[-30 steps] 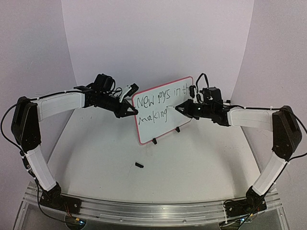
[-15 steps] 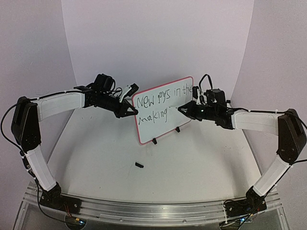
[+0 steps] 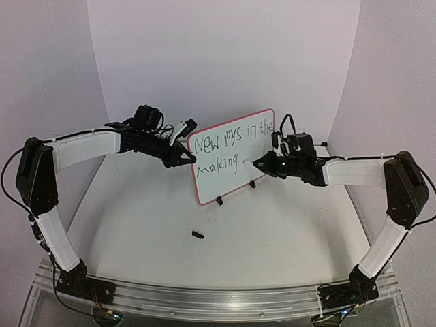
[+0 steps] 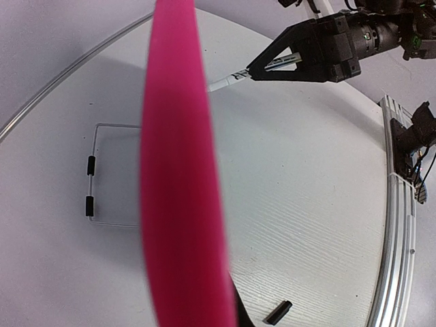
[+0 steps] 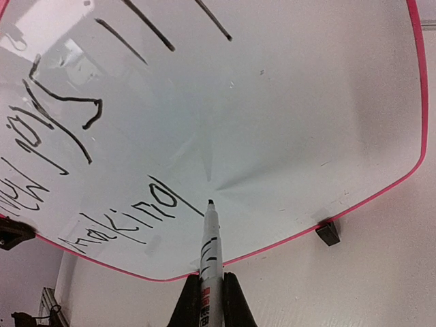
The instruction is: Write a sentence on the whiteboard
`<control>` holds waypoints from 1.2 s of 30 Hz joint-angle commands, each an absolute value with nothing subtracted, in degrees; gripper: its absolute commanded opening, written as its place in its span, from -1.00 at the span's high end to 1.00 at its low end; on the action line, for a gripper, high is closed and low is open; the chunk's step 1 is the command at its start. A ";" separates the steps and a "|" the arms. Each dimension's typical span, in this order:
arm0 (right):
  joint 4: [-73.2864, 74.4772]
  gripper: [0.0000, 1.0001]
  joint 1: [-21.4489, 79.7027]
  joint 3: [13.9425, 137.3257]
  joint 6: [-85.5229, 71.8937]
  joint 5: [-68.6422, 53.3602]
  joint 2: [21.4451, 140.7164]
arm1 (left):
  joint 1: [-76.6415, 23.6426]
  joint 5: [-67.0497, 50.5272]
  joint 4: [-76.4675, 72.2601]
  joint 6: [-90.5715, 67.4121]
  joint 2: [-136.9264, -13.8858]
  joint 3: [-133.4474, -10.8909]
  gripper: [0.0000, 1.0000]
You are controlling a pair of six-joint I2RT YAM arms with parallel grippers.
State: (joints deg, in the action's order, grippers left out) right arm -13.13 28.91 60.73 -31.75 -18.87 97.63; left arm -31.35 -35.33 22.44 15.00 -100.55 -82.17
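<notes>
Since the earlier picture, the right gripper (image 3: 257, 163) has come lower and a little to the left along the whiteboard (image 3: 221, 185), from just below the upper row slightly down to the end of the lower row. The left arm and the board have kept their place.

We see the whiteboard standing on the table (image 3: 136, 225) between the two arms, on its small black feet, turned a little so that its left side is nearer to us. The left gripper (image 3: 187, 158) has its fingers pressed together on the left edge of the pink frame; in the left wrist view this frame (image 4: 178, 170) runs as a wide pink band through the middle.

The sentence (image 3: 225, 143) is in thin black letters on the upper and left part of the board: we read "New joys in the" in the upper row and "making" below it.

The right gripper pinches a marker (image 5: 210, 252), with one finger on each side of its white barrel. The black tip stands just to the right of the tail of the last letter "g". It is at the surface, but we cannot tell surely if it touches.

A small black piece (image 3: 198, 235) lies on the table in front of the board, well apart from both grippers.
</notes>
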 commanded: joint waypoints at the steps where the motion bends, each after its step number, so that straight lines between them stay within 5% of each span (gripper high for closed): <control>1: -13.66 1.00 28.57 62.74 -31.46 -17.91 98.82 | -33.39 -38.33 30.59 15.14 -102.37 -81.93 1.00; 25: -13.71 1.00 28.59 64.87 -31.02 -17.84 101.61 | -33.40 -38.41 30.50 15.21 -102.77 -82.00 1.00; 36: -12.30 1.00 28.60 58.46 -30.57 -14.47 90.94 | -33.40 -38.20 30.48 14.92 -102.67 -82.00 0.87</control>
